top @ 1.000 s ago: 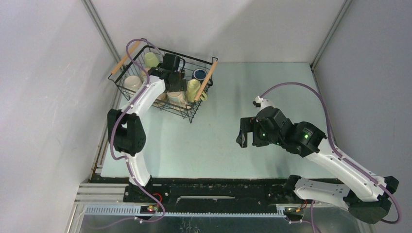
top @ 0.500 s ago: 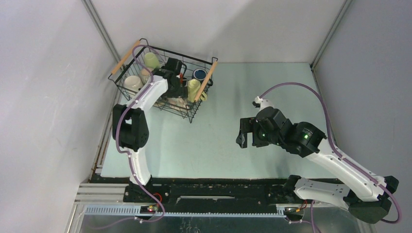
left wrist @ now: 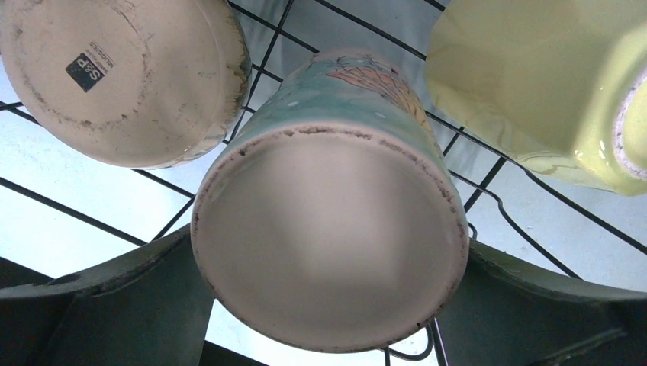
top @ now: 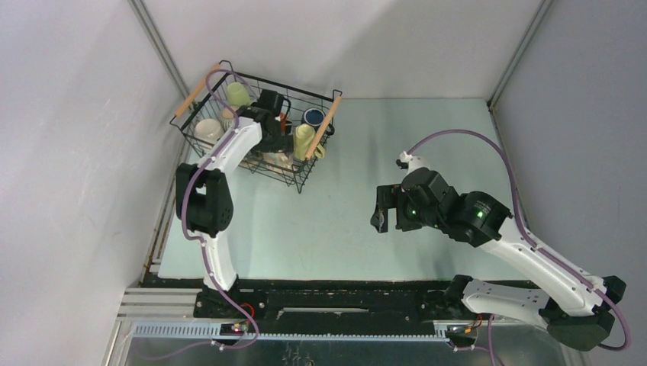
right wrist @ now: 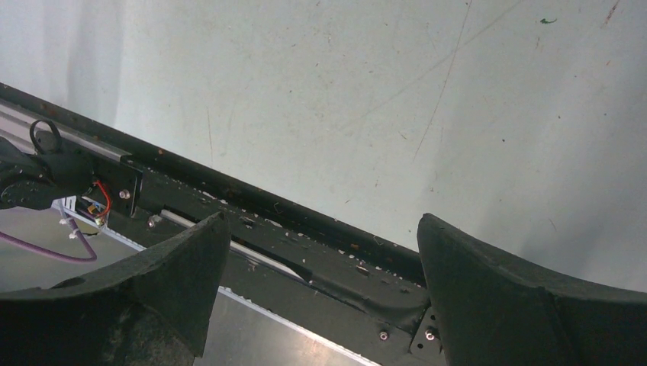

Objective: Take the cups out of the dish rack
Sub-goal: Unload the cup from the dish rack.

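Grasping: the left gripper (left wrist: pixel 328 252) is down inside the dish rack (top: pixel 297 177), its fingers open on opposite sides of a teal cup (left wrist: pixel 329 221); it is not clamped on it.
Key relation: the teal cup lies straight ahead of the left gripper with its unglazed base facing the wrist. Its long axis seems to run along the gripper's own line, so pulling straight back out should free it.
Neighbours: a cream cup (left wrist: pixel 114 76) sits just to the left of the teal cup and a yellow cup (left wrist: pixel 534 84) just to the right, both close enough to be knocked.
Rack position: far left of the table (top: pixel 343 229).
Nearer arm: the left, already in the rack.
Right gripper (right wrist: pixel 322 221): fingers wide apart and holding nothing, over bare table well right of the rack and nearer the front edge.
Count: one rack with two wooden handles (top: pixel 323 126); three cups in the left wrist view; about six from above, some hidden by the arm; none on the table.
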You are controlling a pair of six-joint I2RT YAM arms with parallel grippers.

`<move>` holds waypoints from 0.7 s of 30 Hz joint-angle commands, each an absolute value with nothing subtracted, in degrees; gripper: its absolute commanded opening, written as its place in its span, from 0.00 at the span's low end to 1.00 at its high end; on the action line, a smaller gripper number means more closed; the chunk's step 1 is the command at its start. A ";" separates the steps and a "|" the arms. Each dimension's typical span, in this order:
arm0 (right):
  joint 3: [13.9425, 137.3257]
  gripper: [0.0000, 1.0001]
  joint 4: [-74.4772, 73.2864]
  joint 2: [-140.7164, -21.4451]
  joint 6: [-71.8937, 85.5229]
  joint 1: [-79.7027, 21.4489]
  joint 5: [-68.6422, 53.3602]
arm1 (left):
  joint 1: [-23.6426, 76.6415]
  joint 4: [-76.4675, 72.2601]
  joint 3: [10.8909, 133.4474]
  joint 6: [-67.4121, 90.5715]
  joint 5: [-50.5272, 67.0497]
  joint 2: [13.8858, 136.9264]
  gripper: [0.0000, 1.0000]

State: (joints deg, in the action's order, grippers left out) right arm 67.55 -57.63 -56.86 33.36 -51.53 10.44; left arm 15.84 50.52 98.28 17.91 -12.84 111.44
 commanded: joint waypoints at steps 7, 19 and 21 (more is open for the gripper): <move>67.42 0.99 -56.56 -57.78 33.95 -52.29 10.75 | 14.94 49.35 103.51 16.07 -11.15 110.58 1.00; 67.44 1.00 -56.69 -58.71 33.71 -52.47 11.15 | 14.94 48.88 104.70 15.73 -10.70 112.41 0.94; 67.48 1.00 -56.69 -58.79 33.67 -52.47 11.26 | 14.94 48.89 104.68 15.66 -10.63 112.70 0.88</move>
State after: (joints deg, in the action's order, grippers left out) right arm 67.55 -57.60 -58.76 33.36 -51.79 10.41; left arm 15.33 49.95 101.30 16.91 -11.00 112.03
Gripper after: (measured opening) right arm 0.993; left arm 0.929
